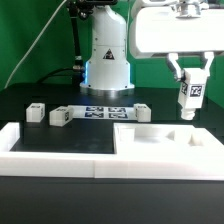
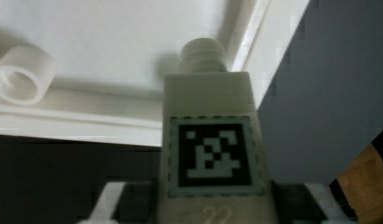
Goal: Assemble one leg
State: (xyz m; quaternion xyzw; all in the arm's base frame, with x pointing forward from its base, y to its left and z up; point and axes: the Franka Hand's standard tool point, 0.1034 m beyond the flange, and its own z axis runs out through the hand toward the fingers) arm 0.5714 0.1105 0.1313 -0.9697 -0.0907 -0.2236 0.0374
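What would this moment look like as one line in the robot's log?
gripper: shut on short white tagged plastic leg | leg: upright, held in the air over wide flat white slab | leg not yet attached

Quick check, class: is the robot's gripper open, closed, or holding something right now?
Gripper: jaws closed on the leg, holding it upright.

Where everything sits on the table [image 1: 70, 135]

The slab [image 1: 165, 142] lies at the front, on the exterior view's right, and the leg [image 1: 190, 100] hangs over its back edge, pinched in the gripper [image 1: 191, 86]. The marker board [image 1: 105, 112] lies mid-table in front of the robot base [image 1: 107, 62]. A small post [image 1: 37, 113] and a second post [image 1: 60, 116] lie side by side toward the exterior view's left of it.
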